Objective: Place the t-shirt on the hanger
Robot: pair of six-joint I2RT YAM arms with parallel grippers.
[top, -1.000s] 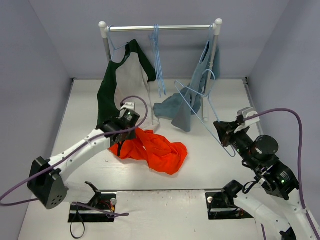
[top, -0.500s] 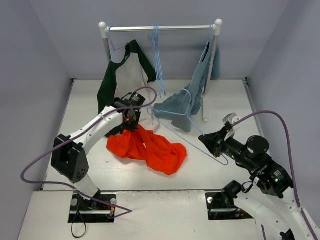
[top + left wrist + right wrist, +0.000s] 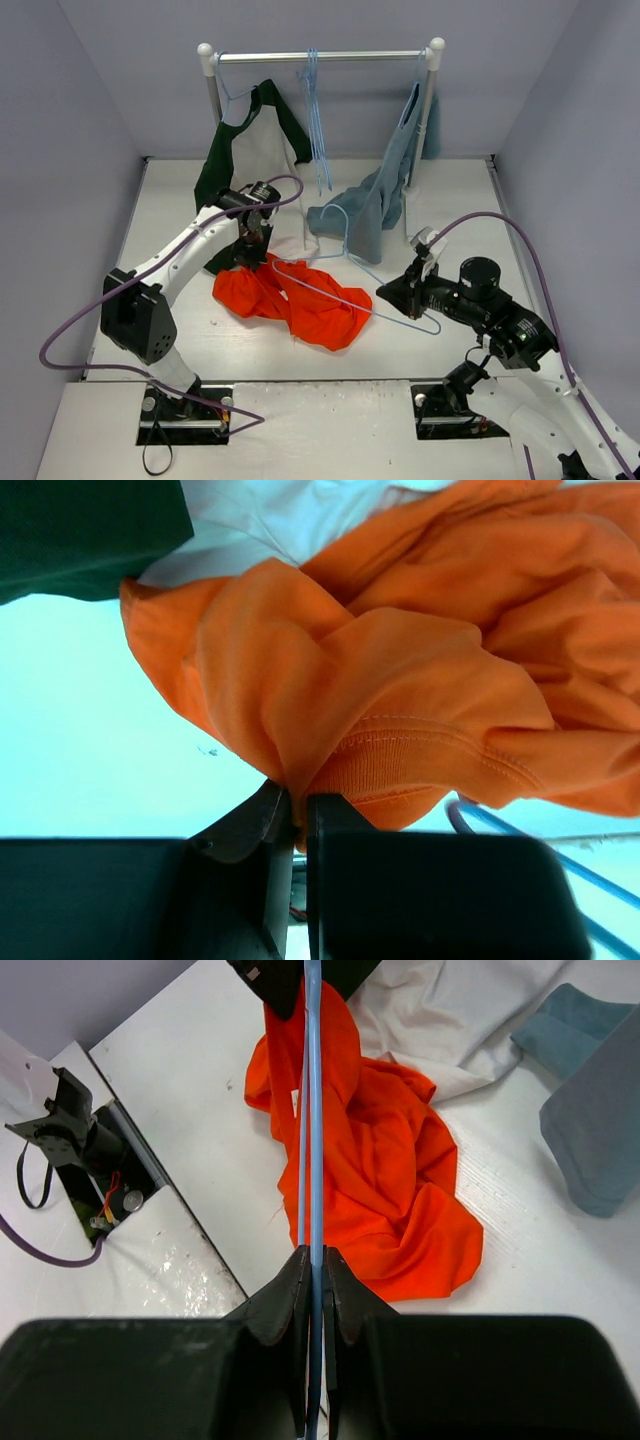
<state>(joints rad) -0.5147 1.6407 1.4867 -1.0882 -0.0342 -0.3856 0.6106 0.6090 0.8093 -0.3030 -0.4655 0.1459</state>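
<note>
The orange t-shirt point(image 3: 305, 300) lies crumpled on the table left of centre. My left gripper point(image 3: 252, 242) is shut on a fold at its far edge, near the ribbed collar, as the left wrist view shows point(image 3: 297, 810); the t-shirt point(image 3: 400, 680) fills that view. My right gripper point(image 3: 392, 293) is shut on the pale-blue hanger point(image 3: 410, 320) and holds it low, reaching left across the shirt. In the right wrist view the hanger point(image 3: 313, 1110) runs edge-on out of the shut jaws point(image 3: 315, 1260), over the t-shirt point(image 3: 390, 1170), towards the left gripper.
A clothes rack point(image 3: 320, 57) stands at the back. A dark green-and-white garment point(image 3: 235, 150) hangs at its left, a grey-blue garment point(image 3: 385, 200) at its right trails onto the table, and spare blue hangers point(image 3: 315, 110) hang between. Walls close in on three sides.
My right gripper has swung left and lower with the hanger, bringing it over the shirt. My left gripper has stayed about where it was, holding the shirt's far edge.
</note>
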